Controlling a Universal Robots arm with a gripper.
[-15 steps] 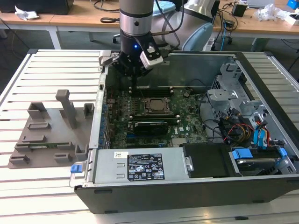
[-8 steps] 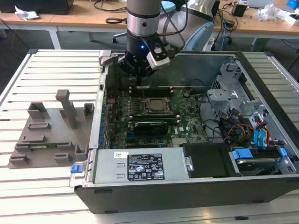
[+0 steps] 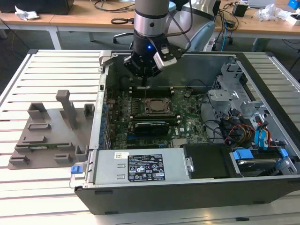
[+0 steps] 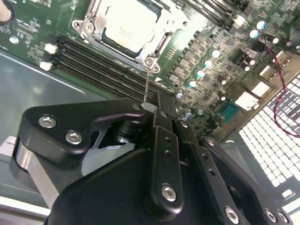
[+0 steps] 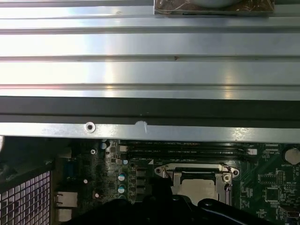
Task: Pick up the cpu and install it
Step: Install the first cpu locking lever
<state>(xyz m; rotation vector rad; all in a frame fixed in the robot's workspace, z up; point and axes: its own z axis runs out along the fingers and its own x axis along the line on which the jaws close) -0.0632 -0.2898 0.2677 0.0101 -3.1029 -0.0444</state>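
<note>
The fingers (image 4: 165, 140) were drawn together into one narrow black bar in the second wrist view, with no gap visible at their tips and nothing held between them. A thin pale line ran from the tips toward the board, and what it was could not be made out. The gripper (image 3: 146, 82) hung inside the open computer case (image 3: 187, 187), above the rear part of the motherboard (image 3: 187, 119) and close to the case's back wall.

The cpu (image 3: 156, 107) lay seated in the black socket frame (image 4: 157, 44) on the motherboard, its silvery top facing up. It was near the gripper tips (image 4: 152, 108) but apart from them. Dark memory slots (image 4: 93, 63) ran just beside the socket, between it and the gripper. In the first wrist view the cpu (image 5: 199, 187) was partly covered by the gripper's dark body.

The case also held a labelled power supply (image 3: 140, 171) along its near wall and a drive cage with blue and orange cables (image 3: 255, 136) toward the exterior view's right. Open room lay over the middle of the board. The grey tray with upright posts (image 3: 51, 136) sat outside the case on the slatted table (image 3: 47, 61), toward the exterior view's left, and whether its pockets held anything could not be told.
</note>
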